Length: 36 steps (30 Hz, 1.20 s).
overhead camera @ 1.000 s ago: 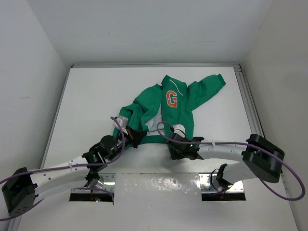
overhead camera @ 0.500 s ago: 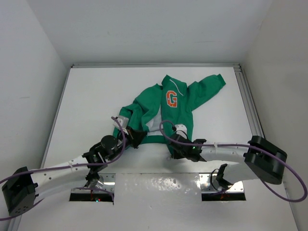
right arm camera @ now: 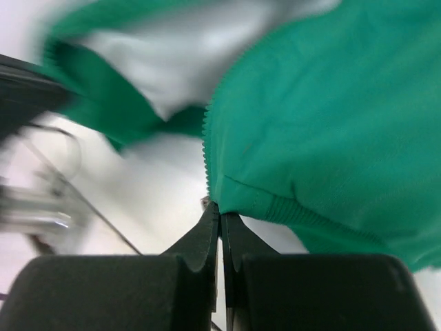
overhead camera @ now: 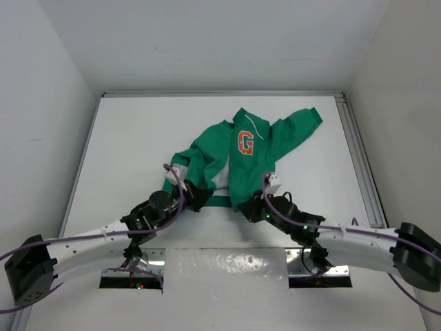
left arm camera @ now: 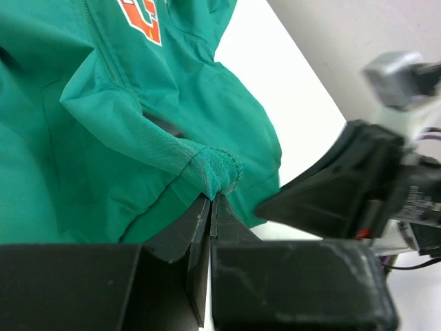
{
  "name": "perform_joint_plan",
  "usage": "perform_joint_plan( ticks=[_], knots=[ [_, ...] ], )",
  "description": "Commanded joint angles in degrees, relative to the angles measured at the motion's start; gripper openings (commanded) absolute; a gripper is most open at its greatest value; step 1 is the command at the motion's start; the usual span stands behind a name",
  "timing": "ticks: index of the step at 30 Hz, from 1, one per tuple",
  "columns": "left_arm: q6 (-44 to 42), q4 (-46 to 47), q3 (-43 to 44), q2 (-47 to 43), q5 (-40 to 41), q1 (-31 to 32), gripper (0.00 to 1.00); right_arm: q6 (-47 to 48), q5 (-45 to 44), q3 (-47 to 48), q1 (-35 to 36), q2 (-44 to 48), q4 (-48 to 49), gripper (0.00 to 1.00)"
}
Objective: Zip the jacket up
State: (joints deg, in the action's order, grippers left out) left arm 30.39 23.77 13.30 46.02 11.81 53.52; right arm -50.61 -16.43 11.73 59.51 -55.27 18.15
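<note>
The green jacket (overhead camera: 256, 157) lies open on the white table (overhead camera: 131, 138), its orange "G" (overhead camera: 245, 143) facing up and white lining showing between the front panels. My left gripper (overhead camera: 197, 196) is shut on the bunched ribbed hem of one panel (left arm camera: 215, 172). My right gripper (overhead camera: 250, 209) is shut on the bottom corner of the other panel, right at the row of zipper teeth (right arm camera: 205, 138). In the right wrist view the jaws (right arm camera: 220, 212) pinch the hem under green fabric (right arm camera: 331, 117). The zipper slider is not visible.
White walls close in the table on the left, back and right. A metal rail (overhead camera: 360, 155) runs along the right edge. Purple cables loop over both arms. The right arm's black gripper body (left arm camera: 344, 193) sits close beside my left fingers.
The right gripper has shut on the hem corner. The right arm's elbow swung out and down to the right, and the right front panel shifted slightly. The left arm holds its grip.
</note>
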Motion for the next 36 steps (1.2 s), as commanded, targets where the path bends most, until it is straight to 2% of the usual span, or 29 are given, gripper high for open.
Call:
perform_joint_plan(
  ticks=[1,8,17,20,23,36],
  knots=[
    [1.9,-1.1,6.5,0.4,-0.3,-0.2,0.00,3.8,-2.0,-2.9,0.4,5.7,19.4,0.00],
    [5.4,-1.2,8.1,0.6,-1.3,-0.2,0.00,4.8,-3.6,-8.6,0.4,10.4,33.1,0.00],
    [8.3,-0.1,8.8,5.3,-5.2,-0.2,0.00,6.1,-0.9,-10.4,0.4,9.4,41.6,0.00],
    [8.3,-1.8,10.9,6.4,-6.4,-0.2,0.00,7.3,-1.1,-9.8,0.4,9.7,41.6,0.00],
    [9.7,1.2,9.6,5.3,-7.5,-0.2,0.00,7.7,-0.5,-9.3,0.4,9.4,41.6,0.00],
    [10.3,1.1,9.6,4.4,-9.4,-0.2,0.00,9.4,1.2,-8.8,0.4,7.3,41.9,0.00]
  ],
)
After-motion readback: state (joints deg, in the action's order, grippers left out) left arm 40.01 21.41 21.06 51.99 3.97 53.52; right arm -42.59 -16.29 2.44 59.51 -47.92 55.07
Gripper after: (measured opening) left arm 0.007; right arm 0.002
